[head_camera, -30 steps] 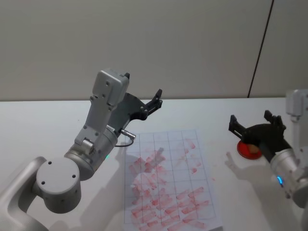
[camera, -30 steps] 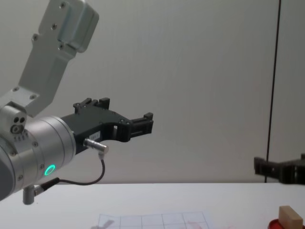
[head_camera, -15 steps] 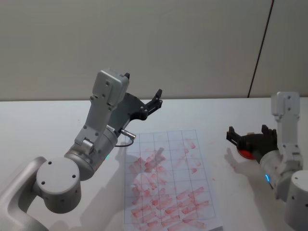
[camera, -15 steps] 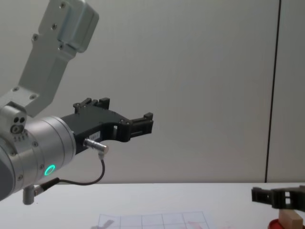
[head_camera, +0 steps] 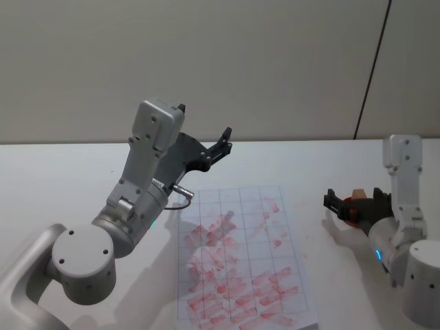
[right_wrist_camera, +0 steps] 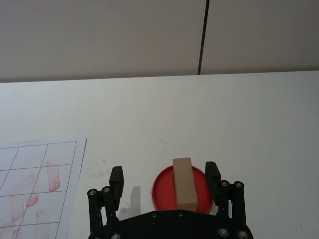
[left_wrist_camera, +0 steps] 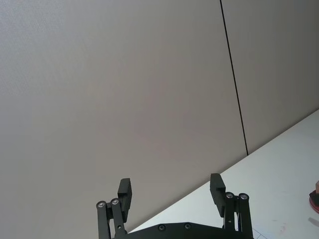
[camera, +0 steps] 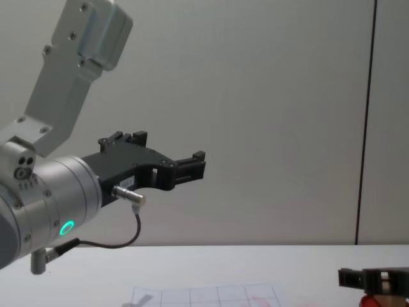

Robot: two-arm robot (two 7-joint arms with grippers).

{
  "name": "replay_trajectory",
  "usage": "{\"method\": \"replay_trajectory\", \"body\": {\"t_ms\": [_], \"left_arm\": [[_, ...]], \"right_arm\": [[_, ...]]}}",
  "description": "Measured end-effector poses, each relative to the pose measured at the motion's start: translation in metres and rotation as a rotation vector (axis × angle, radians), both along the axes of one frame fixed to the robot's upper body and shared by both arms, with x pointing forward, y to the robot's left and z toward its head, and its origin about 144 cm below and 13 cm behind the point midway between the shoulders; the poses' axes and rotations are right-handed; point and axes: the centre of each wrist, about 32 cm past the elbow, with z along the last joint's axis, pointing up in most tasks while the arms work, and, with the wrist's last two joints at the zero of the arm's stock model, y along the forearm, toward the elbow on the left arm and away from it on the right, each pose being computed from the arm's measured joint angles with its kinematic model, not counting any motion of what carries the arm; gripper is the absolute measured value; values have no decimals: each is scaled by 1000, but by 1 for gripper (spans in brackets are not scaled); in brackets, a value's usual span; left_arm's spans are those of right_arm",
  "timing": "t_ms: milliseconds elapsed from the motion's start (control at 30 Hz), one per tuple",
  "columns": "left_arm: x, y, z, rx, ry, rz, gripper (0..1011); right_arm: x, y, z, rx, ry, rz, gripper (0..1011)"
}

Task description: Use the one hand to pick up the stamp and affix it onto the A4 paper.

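Well, rt wrist view gives the clearest look. The hand point(right_wrist_camera: 164, 178) has its fingers apart, one each side of the stamp point(right_wrist_camera: 183, 183), w/ a gap on both sides, so it's not clamped. Stamp stands on the red disc point(right_wrist_camera: 162, 193), which lies on the white table point(right_wrist_camera: 259, 119). Stamp sits closer to one finger than the other. A corner of the A4 paper point(right_wrist_camera: 35, 184) shows there too, well apart from the disc.

Head view adds the layout. Hand is low at right-centre of frame, w/ a blue light point(head_camera: 377, 255) on its arm, and the paper fills lower centre. Disc is mostly hidden under the gripper there, just a red sliver, w/ the stamp's tan top peeking between the fingers.

Left gripper point(head_camera: 221, 144) is parked up at centre-left of the head view, above the paper's far end. Left wrist view shows its fingers apart, aimed at the wall point(left_wrist_camera: 149, 74), w/ a bit of the disc cut off at the frame edge.

Chest view shows the green light point(camera: 66, 228) on the left arm. Hand is in the lower right corner, partly cut off, w/ some red below it. Can just make out a bit of the stamp there. Paper is only a thin strip along the bottom edge.

Writing: the paper has a grey grid w/ pinkish-red smears, and none of it reads as letters.
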Motion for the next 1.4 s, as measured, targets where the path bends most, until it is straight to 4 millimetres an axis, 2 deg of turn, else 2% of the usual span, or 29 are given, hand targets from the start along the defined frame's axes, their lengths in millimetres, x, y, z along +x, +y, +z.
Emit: {"method": "replay_trajectory", "body": {"t_ms": [200, 333, 567, 767, 1133, 1400], "left_arm": [[0, 0, 0, 0, 0, 0, 1001], [0, 0, 0, 0, 0, 0, 1001], [0, 0, 0, 0, 0, 0, 1001], [0, 0, 0, 0, 0, 0, 1001], [0, 0, 0, 0, 0, 0, 1001], [0, 0, 0, 0, 0, 0, 1001]], "right_arm": [[1, -1, -1, -4, 19, -12, 1001], [1, -2, -3, -9, 33, -22, 941], [2, -5, -5, -17, 54, -34, 759], [2, -7, -6, -24, 59, -40, 545], [3, -9, -8, -28, 62, -42, 224], [4, -11, -10, -21, 75, -46, 219]]}}
